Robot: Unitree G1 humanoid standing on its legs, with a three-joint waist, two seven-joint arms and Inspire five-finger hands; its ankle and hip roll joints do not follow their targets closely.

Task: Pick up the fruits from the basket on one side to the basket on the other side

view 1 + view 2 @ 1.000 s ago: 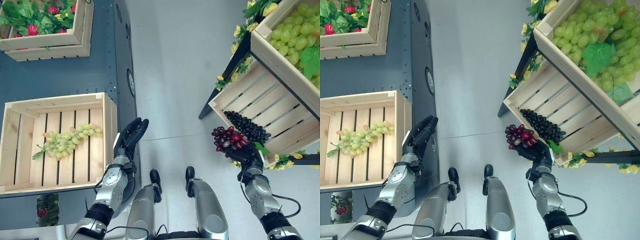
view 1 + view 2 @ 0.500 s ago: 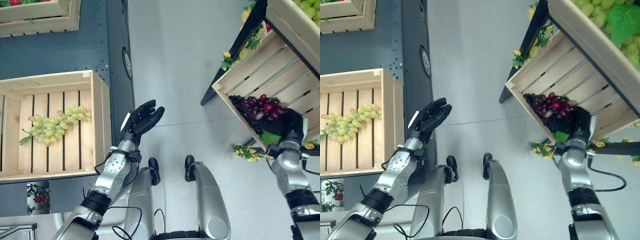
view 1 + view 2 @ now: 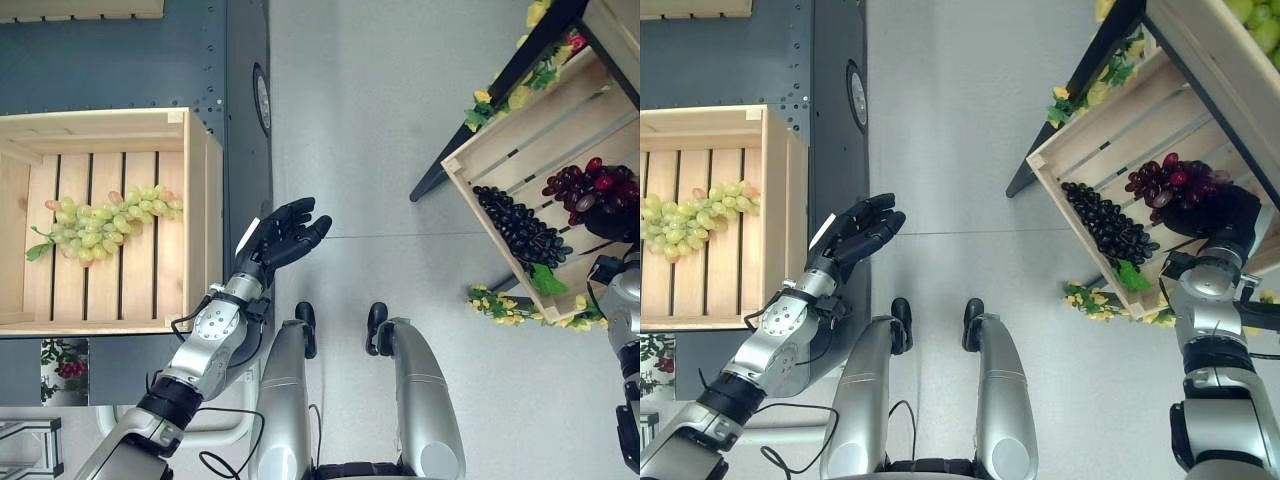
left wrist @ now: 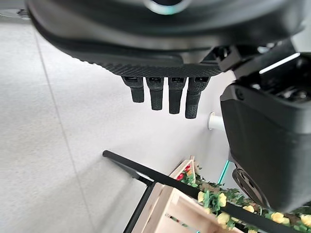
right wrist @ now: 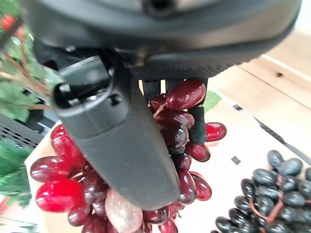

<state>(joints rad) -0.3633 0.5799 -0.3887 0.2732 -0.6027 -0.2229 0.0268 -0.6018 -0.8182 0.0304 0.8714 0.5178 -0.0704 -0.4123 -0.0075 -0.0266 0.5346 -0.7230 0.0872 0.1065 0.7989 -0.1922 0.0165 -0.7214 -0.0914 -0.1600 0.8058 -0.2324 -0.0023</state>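
Right robot hand [image 3: 1230,215] clamping red grapes [image 3: 1168,180] over right crate [image 3: 1095,140], beside black grapes [image 3: 1108,226]. Left robot hand [image 3: 855,235] hovering, fingers relaxed apart, nearer left crate [image 3: 775,215].

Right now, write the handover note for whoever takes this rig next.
Right hand: shut on the red grape bunch, held over the slatted crate on the right, beside the black grape bunch lying in it.
Left hand: open, holding nothing, out over the floor beside the left crate.
Green grape bunch lies in the left crate.
Left: let go of the red bunch in the right crate, then see to any fruit still to move.
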